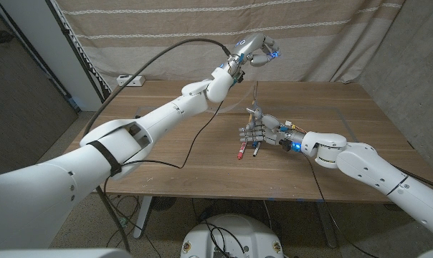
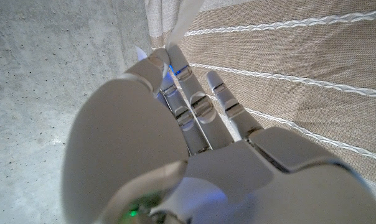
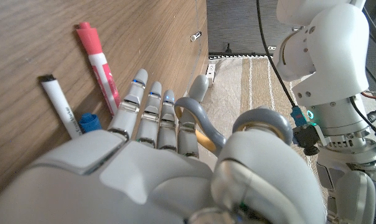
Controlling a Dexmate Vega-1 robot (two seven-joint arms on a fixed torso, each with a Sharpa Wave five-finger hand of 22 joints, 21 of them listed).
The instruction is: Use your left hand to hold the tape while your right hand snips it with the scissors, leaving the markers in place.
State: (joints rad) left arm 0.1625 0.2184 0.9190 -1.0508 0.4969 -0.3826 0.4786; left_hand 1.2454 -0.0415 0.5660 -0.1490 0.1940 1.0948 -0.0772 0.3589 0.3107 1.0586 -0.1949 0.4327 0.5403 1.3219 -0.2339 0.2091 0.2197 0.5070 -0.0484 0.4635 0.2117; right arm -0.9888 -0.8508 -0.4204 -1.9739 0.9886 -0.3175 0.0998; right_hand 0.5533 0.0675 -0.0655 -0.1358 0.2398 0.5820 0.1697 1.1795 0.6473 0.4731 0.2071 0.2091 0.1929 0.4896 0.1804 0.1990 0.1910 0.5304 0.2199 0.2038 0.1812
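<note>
Right hand (image 3: 175,168): fingers through the grey scissors (image 3: 203,127) handles, low over the tabletop (image 1: 331,143).
Left hand (image 1: 256,50): raised high, pinching the tape (image 2: 187,22) strip taut.
Markers (image 3: 94,65): red and white, beside the scissors; leave them alone.
Advice: lift the blades to the strip, cut squarely.
Writing: none legible.

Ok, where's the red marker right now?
In the head view, the red marker lies on the table just left of the right hand.
</note>
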